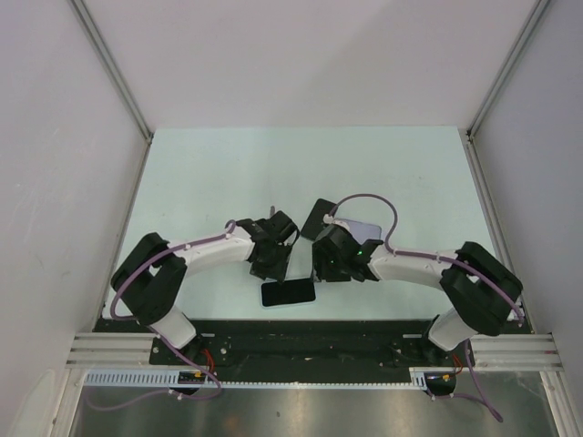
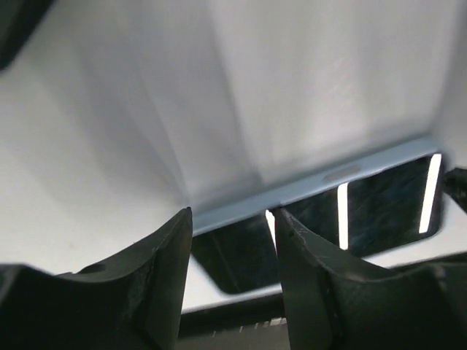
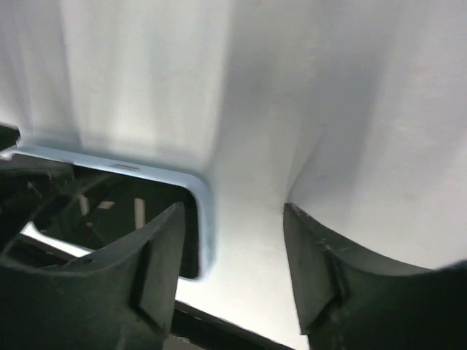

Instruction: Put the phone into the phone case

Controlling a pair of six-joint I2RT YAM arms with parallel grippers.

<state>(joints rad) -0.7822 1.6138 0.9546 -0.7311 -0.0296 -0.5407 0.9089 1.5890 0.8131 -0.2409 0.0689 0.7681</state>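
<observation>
While the phone (image 1: pixel 288 293) lies flat and screen up on the table (image 1: pixel 228 173) close to its near edge, both arms bend inward over it, the left gripper (image 1: pixel 271 266) just behind its left end and the right gripper (image 1: pixel 330 266) just behind and to the right of it. Seen from the left wrist, the left gripper's fingers (image 2: pixel 171 262) stand spread with nothing between them, the phone's pale blue edge showing through the gap. The right gripper is likewise spread over bare table, its left finger (image 3: pixel 157 270) above the phone's corner. Behind the right gripper lie a black piece (image 1: pixel 321 217) and a pale piece (image 1: pixel 366 228); whether either is the case cannot be told.
</observation>
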